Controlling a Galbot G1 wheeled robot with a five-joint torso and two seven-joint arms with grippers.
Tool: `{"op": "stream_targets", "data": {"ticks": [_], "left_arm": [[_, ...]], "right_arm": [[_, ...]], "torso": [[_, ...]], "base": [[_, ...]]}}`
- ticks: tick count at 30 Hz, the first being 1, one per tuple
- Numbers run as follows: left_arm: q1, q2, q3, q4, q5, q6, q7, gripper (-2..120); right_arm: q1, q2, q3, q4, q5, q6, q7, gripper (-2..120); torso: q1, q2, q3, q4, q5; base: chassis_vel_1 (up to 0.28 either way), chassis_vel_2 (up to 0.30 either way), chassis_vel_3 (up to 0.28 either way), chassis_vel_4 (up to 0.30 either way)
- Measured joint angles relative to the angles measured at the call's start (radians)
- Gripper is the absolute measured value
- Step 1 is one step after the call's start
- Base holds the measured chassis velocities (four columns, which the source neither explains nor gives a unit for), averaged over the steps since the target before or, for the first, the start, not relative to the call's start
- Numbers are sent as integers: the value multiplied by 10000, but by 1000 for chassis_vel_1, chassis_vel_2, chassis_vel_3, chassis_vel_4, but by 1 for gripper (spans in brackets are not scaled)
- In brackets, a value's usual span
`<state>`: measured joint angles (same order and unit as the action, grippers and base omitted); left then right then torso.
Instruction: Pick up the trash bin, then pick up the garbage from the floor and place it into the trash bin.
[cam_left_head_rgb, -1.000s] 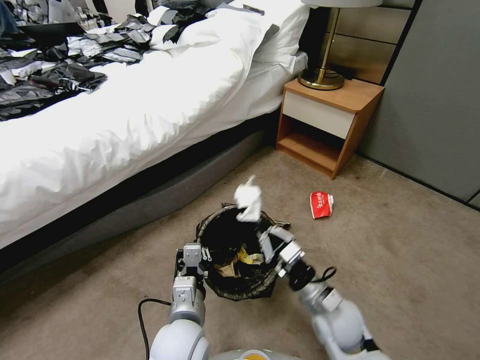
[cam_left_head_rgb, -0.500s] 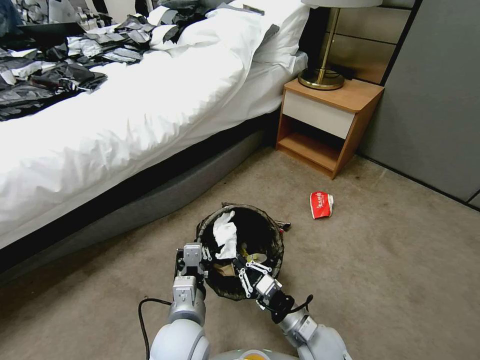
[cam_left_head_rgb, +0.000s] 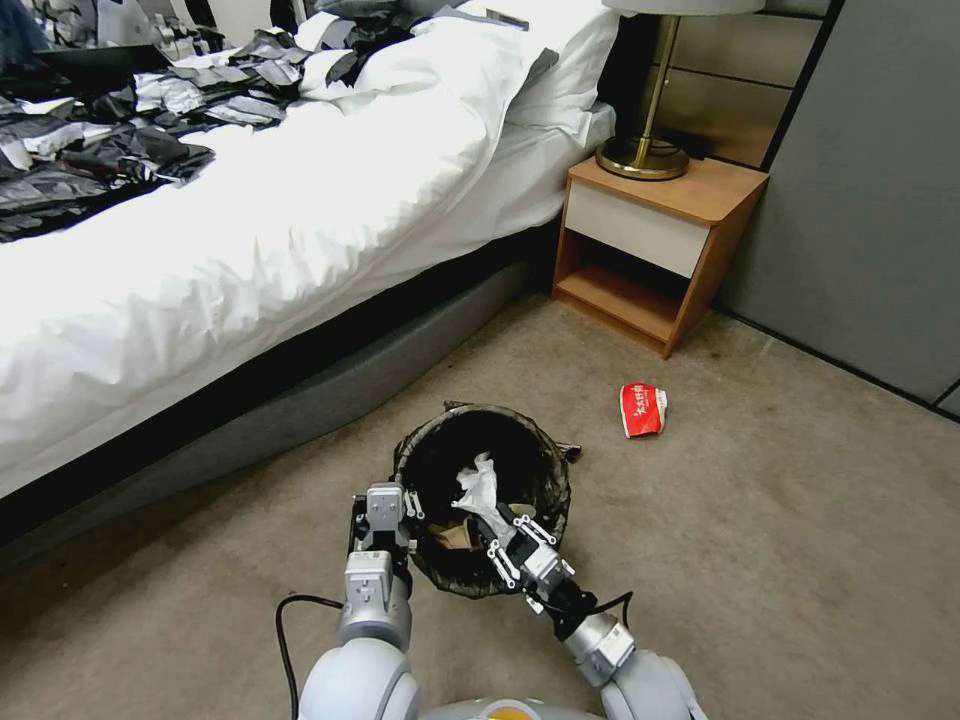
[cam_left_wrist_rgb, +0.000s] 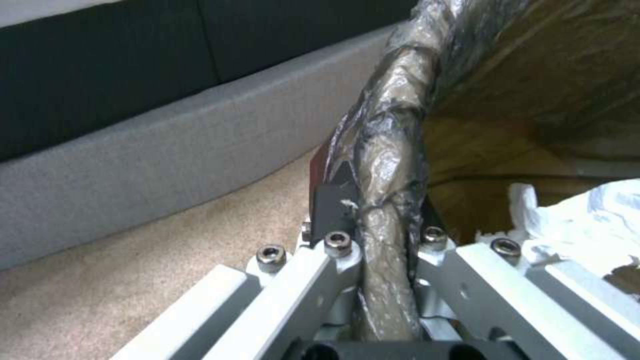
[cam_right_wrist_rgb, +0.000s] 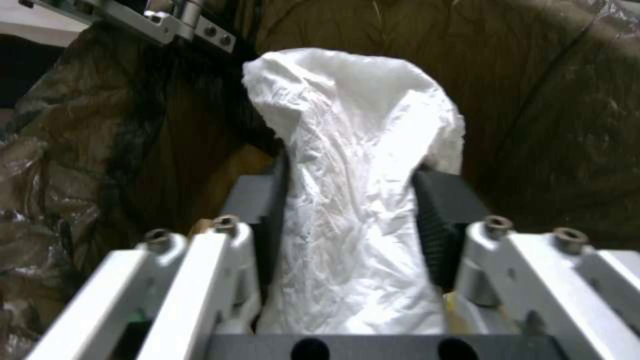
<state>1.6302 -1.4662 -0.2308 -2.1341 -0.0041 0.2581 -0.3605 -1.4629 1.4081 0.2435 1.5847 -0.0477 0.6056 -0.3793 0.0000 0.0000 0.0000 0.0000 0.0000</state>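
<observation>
- Trash bin (cam_left_head_rgb: 482, 500): on the floor (cam_left_head_rgb: 800, 520) before the bed (cam_left_head_rgb: 250, 250), dark liner over the rim; landmark for the entries below
- Left gripper (cam_left_wrist_rgb: 383, 235): clenched on the bin's near-left rim, liner pinched between the pads
- Right gripper (cam_left_head_rgb: 510, 545): over the bin's near edge, pointing into its mouth, opening around the crumpled white tissue (cam_right_wrist_rgb: 360, 165)
- Tissue: inside the bin's opening, above the litter already in it; both pads (cam_right_wrist_rgb: 437, 235) are parting around its waist
- Step in hand, judged: release. Part the jaws fully while the tissue hangs well inside the rim; keep the left grip steady so the bin does not tip; withdraw clear of the liner, which could snag
- Red-and-white wrapper (cam_left_head_rgb: 643, 408): on the floor to the right of the bin, well apart, not yet collected
- Hard to make out: bin's bottom and most contents dark; brown and yellow scraps partly hidden; the wrapper's print unreadable; floor behind the bin hidden
</observation>
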Motion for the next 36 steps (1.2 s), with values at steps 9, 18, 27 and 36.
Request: {"op": "stream_targets", "data": {"ticks": [9,18,27,36], "left_arm": [[2,0,12,-17,-2,0,1,0],[6,0,43,-17,4,0,3,0],[9,4,75,-21,11,0,7,0],[1,25,37,-42,5,0,8,0]], "right_arm": [[2,-32,5,70,13,-46,29,78],[-1,-58,-4,149,17,-54,41,100],[11,-110,32,245,49,-76,73,100],[32,-133,215,408,99,-70,216,100]], "torso": [[0,0,0,0,0],[1,0,1,0,0],[0,0,0,0,0],[0,0,0,0,0]], "base": [[0,0,0,0],[0,0,0,0],[0,0,0,0],[0,0,0,0]]}}
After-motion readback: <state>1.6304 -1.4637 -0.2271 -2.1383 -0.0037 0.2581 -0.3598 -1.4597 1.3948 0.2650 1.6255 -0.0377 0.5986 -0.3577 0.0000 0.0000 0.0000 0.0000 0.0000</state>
